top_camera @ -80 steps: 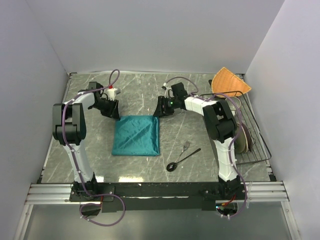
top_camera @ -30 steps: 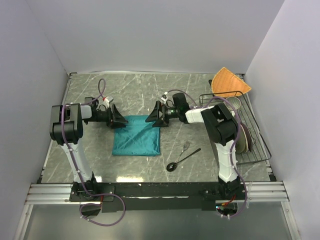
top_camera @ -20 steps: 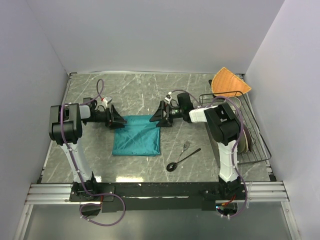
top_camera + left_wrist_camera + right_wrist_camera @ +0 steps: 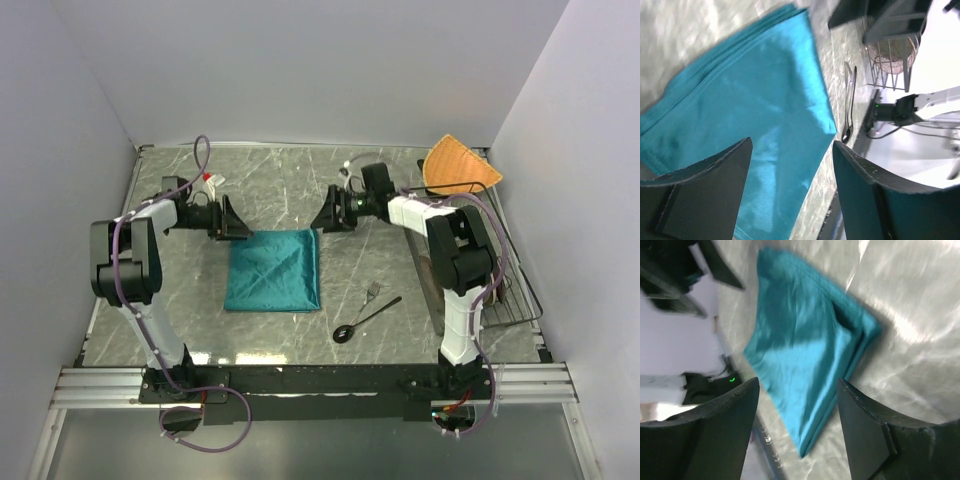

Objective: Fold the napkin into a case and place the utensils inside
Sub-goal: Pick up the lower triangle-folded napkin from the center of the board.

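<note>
The teal napkin (image 4: 273, 270) lies folded into a flat square on the table's middle; it also shows in the left wrist view (image 4: 750, 125) and the right wrist view (image 4: 805, 365). My left gripper (image 4: 234, 224) is open and empty just above the napkin's far left corner. My right gripper (image 4: 325, 214) is open and empty just above its far right corner. The silver fork (image 4: 373, 293) and the dark spoon (image 4: 365, 320) lie side by side right of the napkin, also in the left wrist view (image 4: 850, 110).
A wire dish rack (image 4: 505, 290) with round plates stands at the right edge. An orange woven fan-shaped cloth (image 4: 456, 165) lies at the far right corner. White walls enclose the table.
Both grippers have lifted and are still above the napkin's far corners. The napkin lies still.
</note>
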`<state>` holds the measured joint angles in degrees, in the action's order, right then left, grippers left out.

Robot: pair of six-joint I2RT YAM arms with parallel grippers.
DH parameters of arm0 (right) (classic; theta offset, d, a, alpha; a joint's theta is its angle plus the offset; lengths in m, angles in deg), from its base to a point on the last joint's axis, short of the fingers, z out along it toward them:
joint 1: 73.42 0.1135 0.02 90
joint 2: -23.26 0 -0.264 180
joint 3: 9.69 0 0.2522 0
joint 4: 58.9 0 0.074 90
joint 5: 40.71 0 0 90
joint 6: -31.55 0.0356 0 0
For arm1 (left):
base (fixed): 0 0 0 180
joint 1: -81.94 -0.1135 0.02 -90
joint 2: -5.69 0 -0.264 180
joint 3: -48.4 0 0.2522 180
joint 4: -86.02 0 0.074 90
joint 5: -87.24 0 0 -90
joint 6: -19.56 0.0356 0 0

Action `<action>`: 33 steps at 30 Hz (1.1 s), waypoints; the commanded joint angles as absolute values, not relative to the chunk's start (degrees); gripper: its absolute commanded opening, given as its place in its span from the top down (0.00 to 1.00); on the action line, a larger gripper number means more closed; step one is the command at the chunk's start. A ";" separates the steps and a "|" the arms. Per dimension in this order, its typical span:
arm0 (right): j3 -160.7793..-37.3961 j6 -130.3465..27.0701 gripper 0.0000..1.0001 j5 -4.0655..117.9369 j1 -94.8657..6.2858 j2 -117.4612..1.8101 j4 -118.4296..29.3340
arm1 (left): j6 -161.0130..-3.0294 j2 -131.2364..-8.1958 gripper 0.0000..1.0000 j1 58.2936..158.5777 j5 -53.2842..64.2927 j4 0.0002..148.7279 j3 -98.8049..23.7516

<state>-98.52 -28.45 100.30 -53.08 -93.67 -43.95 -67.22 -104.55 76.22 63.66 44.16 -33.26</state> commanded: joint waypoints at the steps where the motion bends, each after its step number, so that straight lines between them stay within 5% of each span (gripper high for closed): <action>1: -107.90 -41.65 0.26 93.07 -53.55 -94.51 -30.92 | -64.20 -98.29 0.29 77.10 61.59 44.22 -36.81; 12: -116.18 -44.65 0.24 90.69 -52.68 -103.74 -25.10 | -61.04 -95.56 0.29 77.10 56.04 43.34 -38.48; 33: -116.44 -39.12 0.48 96.05 -51.27 -108.93 -31.08 | -57.26 -97.05 0.33 77.10 52.70 40.53 -37.87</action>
